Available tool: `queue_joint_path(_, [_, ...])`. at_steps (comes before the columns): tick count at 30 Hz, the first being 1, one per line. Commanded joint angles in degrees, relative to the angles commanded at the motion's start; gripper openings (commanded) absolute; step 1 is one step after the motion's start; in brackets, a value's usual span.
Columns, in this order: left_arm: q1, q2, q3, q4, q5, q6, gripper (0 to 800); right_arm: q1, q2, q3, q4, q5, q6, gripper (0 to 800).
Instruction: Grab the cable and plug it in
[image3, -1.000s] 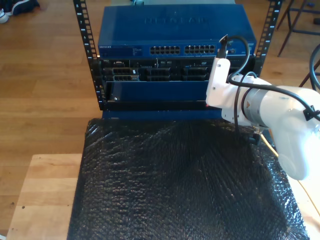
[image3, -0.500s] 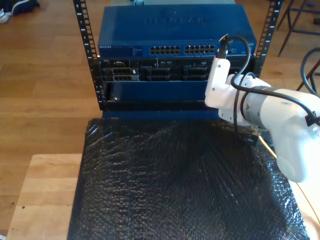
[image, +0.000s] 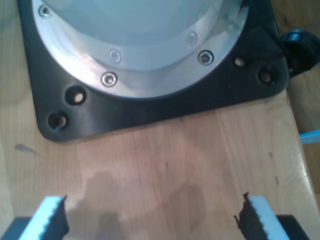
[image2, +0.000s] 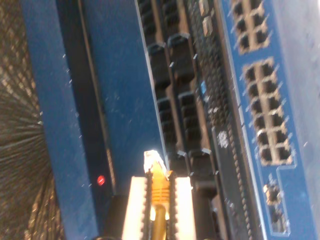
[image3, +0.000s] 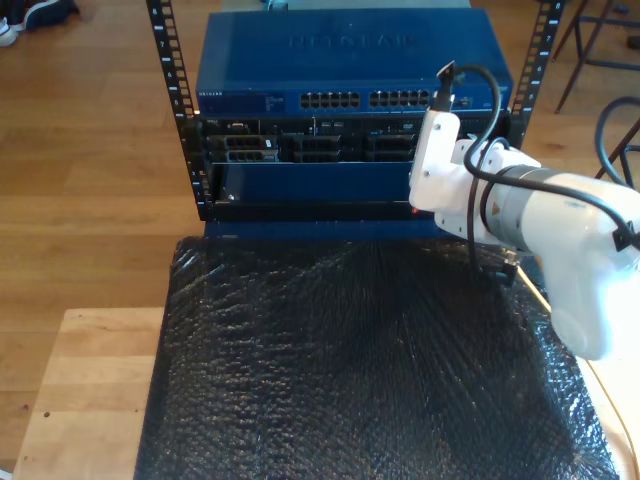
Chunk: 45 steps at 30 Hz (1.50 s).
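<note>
Nearest in the exterior view: a black bubble-wrap mat (image3: 370, 370) spread over a wooden table (image3: 85, 385). Above the mat, toward the exterior view's right, a white arm (image3: 560, 235) reaching in toward the rack, black arm cable (image3: 480, 110) looping over it. Identified as the second arm, since the second wrist view looks straight at the rack's front.

At my second gripper (image2: 159, 200), pale fingers (image2: 135, 205) closed tight on the cable (image2: 159, 187): yellow-orange boot pinched between them, small clear plug (image2: 153, 161) poking out past the fingertips. Plug tip close to the rack's front, near the black slots (image2: 172, 100), not seated in any of them so far as can be seen. Small red light (image2: 101, 180) glowing on the blue panel (image2: 120, 90) beside the plug. A thin pale stretch of the cable trailing off below the arm at the exterior view's right edge.

Beyond the arm, the rack (image3: 345, 150): blue panel low down, a row of black modules above it, then the blue switch (image3: 345, 65) with two banks of ports (image3: 365, 99) along its front. Black perforated rails on either side, wooden floor (image3: 90, 150) behind.

Elsewhere, my first gripper (image: 150, 217) hanging with fingers wide apart and nothing between them, over bare wood, facing a black base plate (image: 165, 107) with a silver ring (image: 150, 75) bolted on.
</note>
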Motion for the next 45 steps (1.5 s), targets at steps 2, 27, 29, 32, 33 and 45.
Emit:
queue_joint_path(2, [0.00, 0.00, 0.00, 0.00, 0.00, 0.00, 800, -0.09, 1.14, 0.00, 0.00, -1.41, -1.67, 0])
queue_joint_path(27, [0.00, 0.00, 0.00, 0.00, 0.00, 0.00, 800, -0.53, 8.09, 0.62, 1.58, -18.81, -11.96, 0])
queue_joint_path(29, [0.00, 0.00, 0.00, 0.00, 0.00, 0.00, 800, -0.44, 7.91, 0.35, 1.76, -18.90, -11.96, 0])
queue_joint_path(32, [0.00, 0.00, 0.00, 0.00, 0.00, 0.00, 800, -0.26, 7.56, 0.09, 2.64, -18.99, -11.96, 1])
queue_joint_path(33, [0.00, 0.00, 0.00, 0.00, 0.00, 0.00, 800, -0.09, 7.47, 0.26, 3.16, -19.16, -11.87, 1])
queue_joint_path(45, [0.00, 0.00, 0.00, 0.00, 0.00, 0.00, 800, 1.14, 8.88, 3.34, 8.62, -27.69, -15.38, 2])
